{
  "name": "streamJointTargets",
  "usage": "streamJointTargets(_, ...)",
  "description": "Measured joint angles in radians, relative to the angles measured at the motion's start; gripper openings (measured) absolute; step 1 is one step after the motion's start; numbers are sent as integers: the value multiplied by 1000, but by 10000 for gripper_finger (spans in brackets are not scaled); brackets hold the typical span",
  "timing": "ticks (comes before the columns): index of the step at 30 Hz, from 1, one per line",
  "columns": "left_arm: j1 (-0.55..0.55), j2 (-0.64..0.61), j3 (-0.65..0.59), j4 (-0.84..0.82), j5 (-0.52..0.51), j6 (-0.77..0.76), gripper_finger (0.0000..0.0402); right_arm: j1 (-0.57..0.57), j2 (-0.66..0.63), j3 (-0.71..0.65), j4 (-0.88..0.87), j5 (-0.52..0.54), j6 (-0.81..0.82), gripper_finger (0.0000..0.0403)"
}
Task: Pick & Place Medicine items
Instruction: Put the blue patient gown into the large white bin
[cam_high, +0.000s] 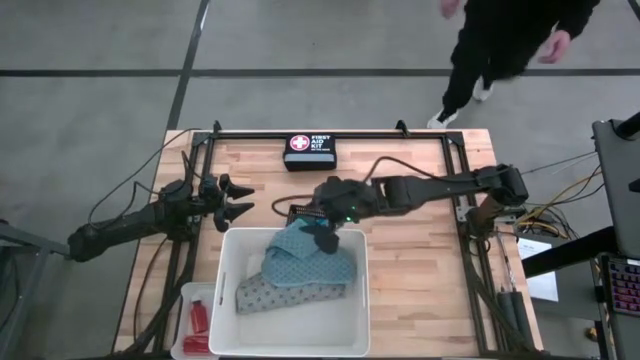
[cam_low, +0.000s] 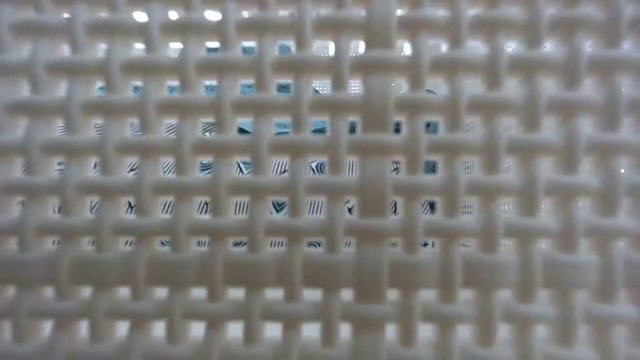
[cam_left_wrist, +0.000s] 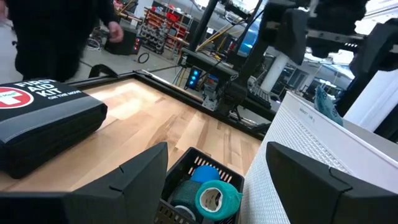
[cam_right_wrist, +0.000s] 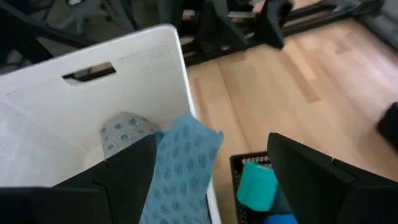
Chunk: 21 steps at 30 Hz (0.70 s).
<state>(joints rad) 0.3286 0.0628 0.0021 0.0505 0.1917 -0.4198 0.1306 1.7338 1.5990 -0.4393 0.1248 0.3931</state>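
Right arm stretched flat across the table (cam_high: 420, 280) from its right edge, right hand (cam_high: 325, 238) over the far rim of the white tub (cam_high: 228, 300). Fingers spread, grasping nothing. Teal cloth (cam_high: 300, 258) draped on the grey patterned cloth (cam_high: 265, 295) inside the tub, just below that hand. Left arm off the tub's far left corner, left hand (cam_high: 238, 203) released, empty. Red bottles (cam_high: 198, 318) in a small tray beside the tub
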Motion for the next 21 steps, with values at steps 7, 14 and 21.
streamJointTargets(7,0,2,0,-1,0,0,276,-28,62,0,46,-104,-6,303)
streamJointTargets(14,0,13,0,-1,0,0,276,-29,102,-1,76,-124,-7,297)
streamJointTargets(21,0,13,0,0,0,0,276,0,94,0,79,-203,-4,299)
